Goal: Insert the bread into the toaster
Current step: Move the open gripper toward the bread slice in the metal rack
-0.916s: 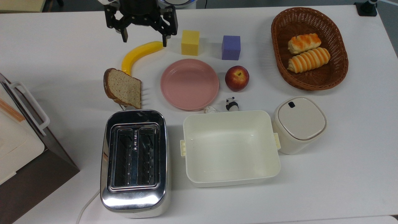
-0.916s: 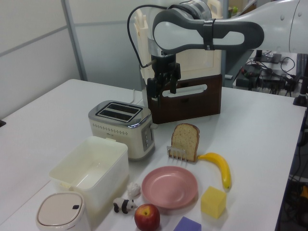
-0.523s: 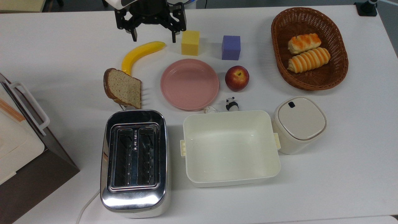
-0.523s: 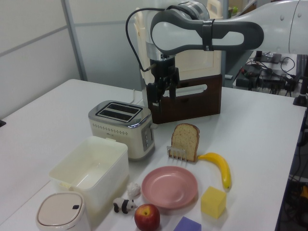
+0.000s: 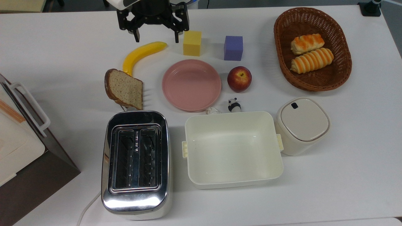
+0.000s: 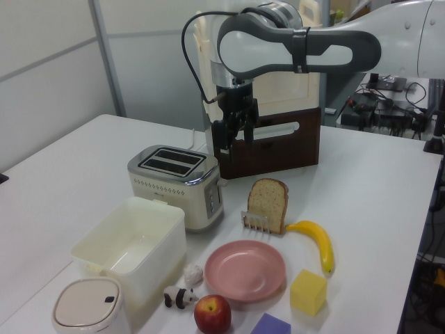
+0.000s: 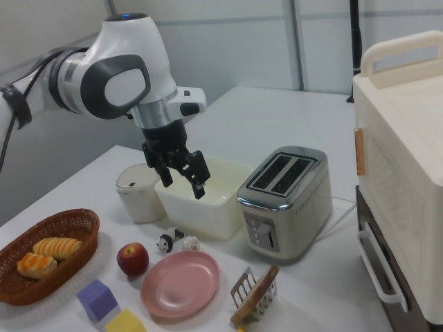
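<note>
**Over the banana: gripper shifted along the table, bread untouched**

Above the far edge of the table, the gripper (image 5: 156, 39) is seen hanging with its two fingers spread wide and nothing between them. Compared with about a second ago, it has been moved toward the top view's right and drawn up a bit toward the frame edge, ending over the banana (image 5: 140, 55) tip next to the yellow cube (image 5: 192, 43); across the last half second hardly any change can be made out. So it looks like the arm has been repositioned rather than committed to a grab, and the pick-up probably hasn't been started.

The bread (image 5: 123, 89) is propped upright in a small wire rack (image 7: 252, 291), just beside the toaster (image 5: 136, 163), on its top-view upper side. Both slots are dark and empty, so the whole job is left to be done.

The surface is a white table (image 5: 56, 56), pretty crowded: a pink plate (image 5: 191, 84), an apple (image 5: 239, 78), a purple cube (image 5: 233, 47), a wicker basket (image 5: 284, 67) with two striped rolls, a cream tub (image 5: 234, 149), a lidded canister (image 5: 302, 125) and a tiny panda figure (image 5: 234, 105). A cream and brown cabinet (image 6: 278, 132) is set at one end, and pale wall panels are seen behind.
</note>
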Available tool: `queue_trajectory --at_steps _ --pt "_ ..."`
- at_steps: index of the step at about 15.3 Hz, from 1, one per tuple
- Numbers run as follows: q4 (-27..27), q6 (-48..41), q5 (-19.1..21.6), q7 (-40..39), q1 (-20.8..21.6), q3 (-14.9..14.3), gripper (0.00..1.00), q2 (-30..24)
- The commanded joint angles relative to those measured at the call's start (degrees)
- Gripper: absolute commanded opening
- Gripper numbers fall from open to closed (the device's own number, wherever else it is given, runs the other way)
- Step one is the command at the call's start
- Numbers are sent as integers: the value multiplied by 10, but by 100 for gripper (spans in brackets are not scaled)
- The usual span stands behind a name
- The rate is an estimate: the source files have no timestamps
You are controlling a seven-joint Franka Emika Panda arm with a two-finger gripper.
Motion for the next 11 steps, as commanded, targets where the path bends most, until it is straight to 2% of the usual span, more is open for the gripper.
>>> queue_trajectory --at_steps 1,4,11 --pt "-14 -8 13 -40 -5 -7 100 -13" --pt "-16 -6 13 -70 -26 -8 97 -9" --pt "-28 0 4 -162 -82 -9 100 15"
